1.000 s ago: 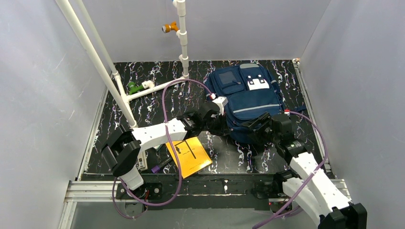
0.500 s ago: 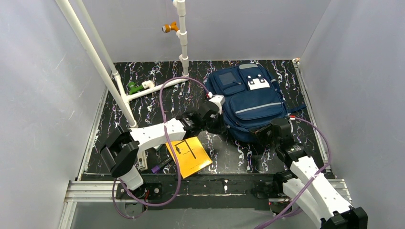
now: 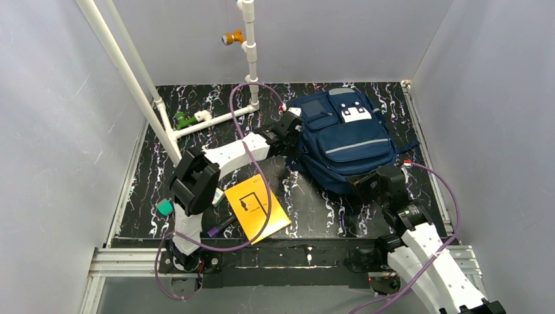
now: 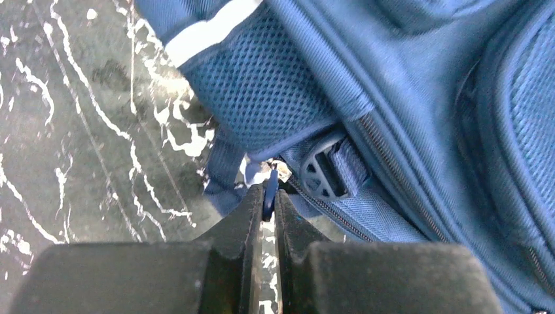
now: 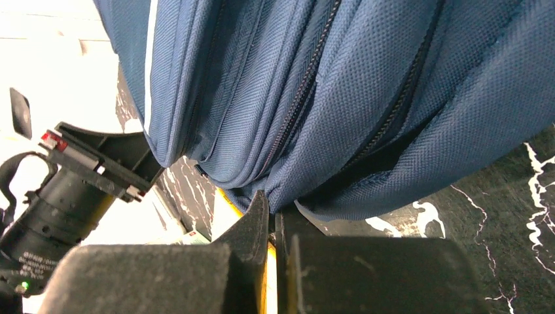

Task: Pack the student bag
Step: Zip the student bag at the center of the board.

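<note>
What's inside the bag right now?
Nothing inside shows. The bag lies front up on the table, and only its blue outer fabric is visible; whatever it holds is covered.

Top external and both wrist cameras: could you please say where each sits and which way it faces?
Top external: high behind the bases, looking down at the table; shows left arm, right arm, backpack.
Left wrist: on the left arm, looking along its shut jaws, pinching a blue zip pull at the backpack's side.
Right wrist: on the right arm, looking along shut jaws that seem to pinch the backpack's lower fabric.
Shared: all show the backpack.
</note>
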`<state>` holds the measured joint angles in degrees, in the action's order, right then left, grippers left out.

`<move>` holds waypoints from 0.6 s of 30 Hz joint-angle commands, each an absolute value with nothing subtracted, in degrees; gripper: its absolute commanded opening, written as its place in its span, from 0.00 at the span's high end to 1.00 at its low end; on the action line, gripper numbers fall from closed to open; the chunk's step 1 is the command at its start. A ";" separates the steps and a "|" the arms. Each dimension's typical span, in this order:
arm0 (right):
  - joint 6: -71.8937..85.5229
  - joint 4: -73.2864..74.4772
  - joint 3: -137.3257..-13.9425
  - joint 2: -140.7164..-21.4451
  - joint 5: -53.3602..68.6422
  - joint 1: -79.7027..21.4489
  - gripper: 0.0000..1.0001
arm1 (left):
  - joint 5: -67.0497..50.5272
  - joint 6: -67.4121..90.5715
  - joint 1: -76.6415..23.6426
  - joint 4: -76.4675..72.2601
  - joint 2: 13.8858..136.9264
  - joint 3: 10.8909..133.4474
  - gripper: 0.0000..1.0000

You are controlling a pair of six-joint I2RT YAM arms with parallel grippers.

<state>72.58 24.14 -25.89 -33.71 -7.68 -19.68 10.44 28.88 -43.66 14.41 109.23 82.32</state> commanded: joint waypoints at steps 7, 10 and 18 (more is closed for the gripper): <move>71.17 -2.12 -22.84 -40.10 -1.53 -31.43 0.99 | 4.73 20.52 -40.87 15.25 118.68 101.15 1.00; 55.53 5.01 -41.58 -68.64 7.54 -43.50 0.52 | 8.40 16.72 -37.39 29.52 120.55 112.17 0.65; 31.63 25.27 -51.78 -62.18 -1.16 -43.32 0.02 | -4.47 22.70 -35.07 25.45 96.31 86.68 0.21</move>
<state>46.52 13.80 -41.98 -63.81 4.25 -43.90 4.25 18.90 -33.85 27.24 107.57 93.93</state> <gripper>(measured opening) 0.981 0.784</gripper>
